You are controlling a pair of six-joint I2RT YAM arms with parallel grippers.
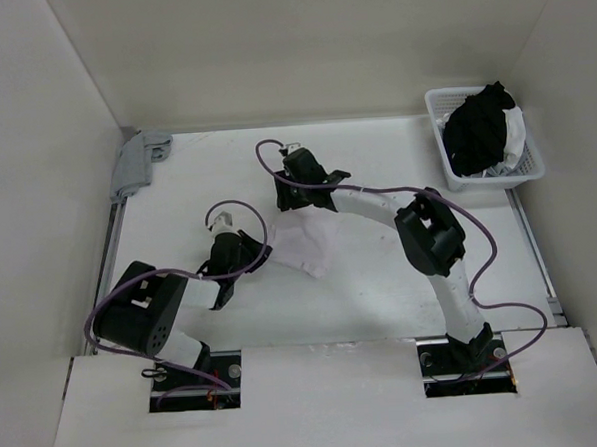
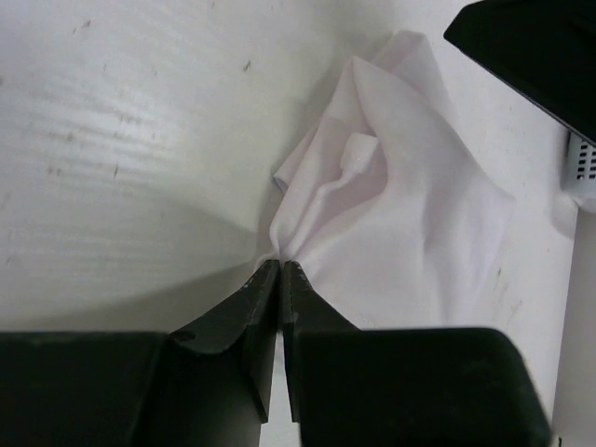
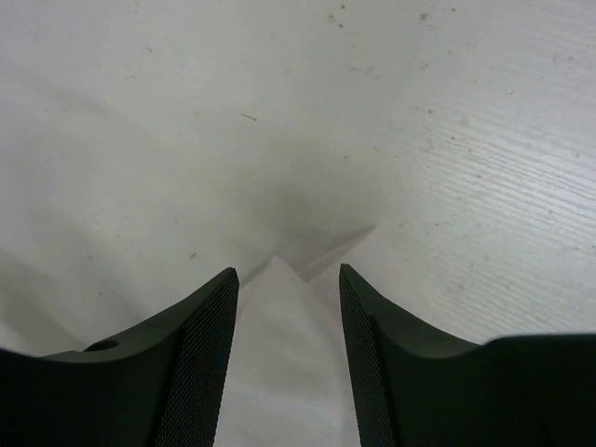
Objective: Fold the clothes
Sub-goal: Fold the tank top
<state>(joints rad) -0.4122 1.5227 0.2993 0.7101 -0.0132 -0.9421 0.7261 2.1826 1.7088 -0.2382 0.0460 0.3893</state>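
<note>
One crumpled white garment [image 1: 305,245]: left gripper [image 2: 279,265] pinches its edge, right gripper [image 3: 289,275] gapes over a corner.

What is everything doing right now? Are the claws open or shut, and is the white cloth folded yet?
white garment: crumpled, not folded.
left claw: shut, pinching an edge of the white garment.
right claw: open, with a corner of the garment between its fingers.
basket: upright, holding black clothes.
grey cloth: bunched up in the far left corner.
</note>
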